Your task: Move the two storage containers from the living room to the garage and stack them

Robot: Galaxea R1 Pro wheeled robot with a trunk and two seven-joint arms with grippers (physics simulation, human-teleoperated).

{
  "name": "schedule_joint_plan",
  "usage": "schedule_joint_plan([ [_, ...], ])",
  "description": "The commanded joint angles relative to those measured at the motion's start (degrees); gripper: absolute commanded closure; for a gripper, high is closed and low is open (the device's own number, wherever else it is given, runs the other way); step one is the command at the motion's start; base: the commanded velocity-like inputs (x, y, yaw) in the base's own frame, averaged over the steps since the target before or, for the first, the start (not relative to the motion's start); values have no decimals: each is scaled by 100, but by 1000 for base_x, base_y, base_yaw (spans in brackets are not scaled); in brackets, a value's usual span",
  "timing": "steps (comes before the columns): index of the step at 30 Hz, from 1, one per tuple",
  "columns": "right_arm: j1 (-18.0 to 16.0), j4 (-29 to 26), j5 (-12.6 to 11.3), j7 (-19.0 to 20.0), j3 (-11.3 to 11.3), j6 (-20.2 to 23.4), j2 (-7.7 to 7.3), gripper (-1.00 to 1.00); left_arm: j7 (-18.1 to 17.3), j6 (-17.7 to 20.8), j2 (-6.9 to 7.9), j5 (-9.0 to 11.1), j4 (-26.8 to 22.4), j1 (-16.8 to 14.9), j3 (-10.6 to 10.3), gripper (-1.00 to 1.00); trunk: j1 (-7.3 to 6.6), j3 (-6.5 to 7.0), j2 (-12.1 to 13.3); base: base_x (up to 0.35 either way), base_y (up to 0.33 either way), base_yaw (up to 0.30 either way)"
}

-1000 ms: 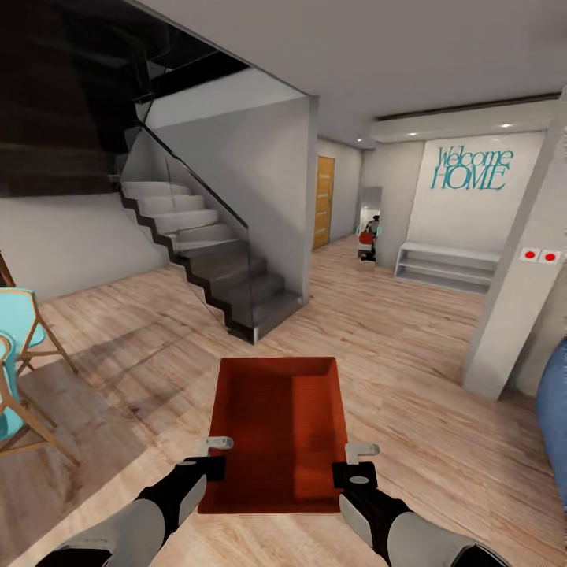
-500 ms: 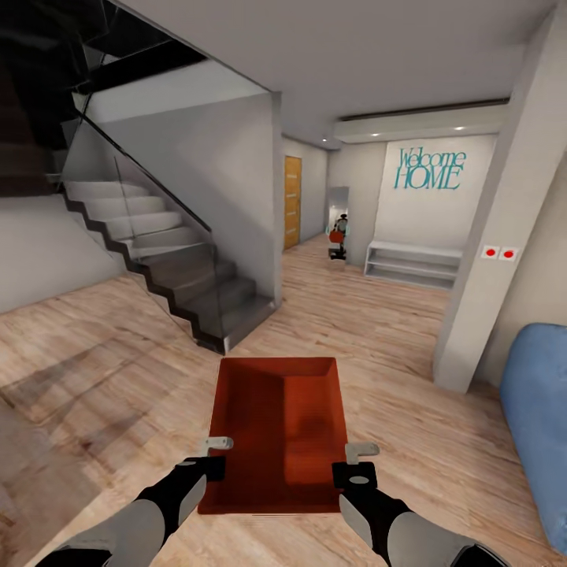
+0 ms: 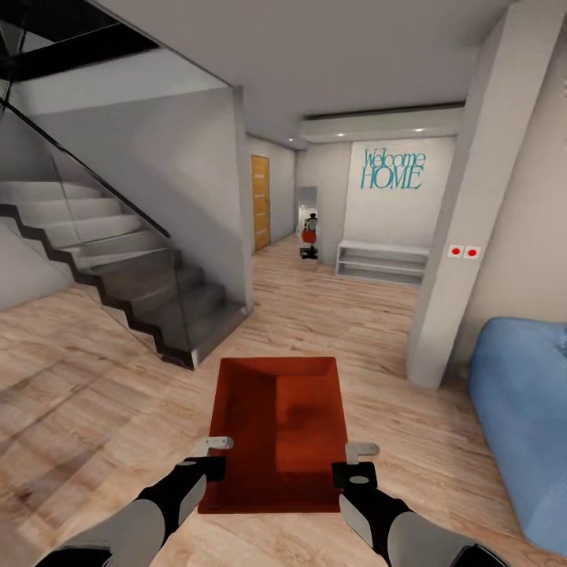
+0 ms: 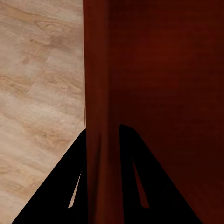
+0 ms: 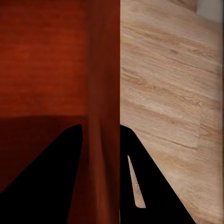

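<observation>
We carry 1 storage container (image 3: 277, 429) over the wood-plank floor (image 3: 370, 331).
Left gripper (image 4: 102, 135) pinches its 9 o'clock wall; right gripper (image 5: 100, 133) pinches its 3 o'clock wall.

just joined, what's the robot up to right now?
It is carrying one orange-red storage container in front of itself over the light wood-plank floor. The left gripper and right gripper each clamp a side wall, one finger inside and one outside. Ahead are a staircase, a hallway with a wooden door and a blue sofa.
</observation>
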Motion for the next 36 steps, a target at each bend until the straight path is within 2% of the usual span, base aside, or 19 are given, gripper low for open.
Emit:
schedule_joint_plan([
  [1, -5, 26, -21, -55, -86, -24, -23, 100, 53, 42, 87, -90, -25, -3, 276, 100, 6, -12, -12, 320, 0, -128],
  [36, -5, 26, -21, -55, -86, -23, -27, 100, 53, 42, 87, -90, -25, -6, 276, 100, 6, -12, -12, 321, 0, -6],
])
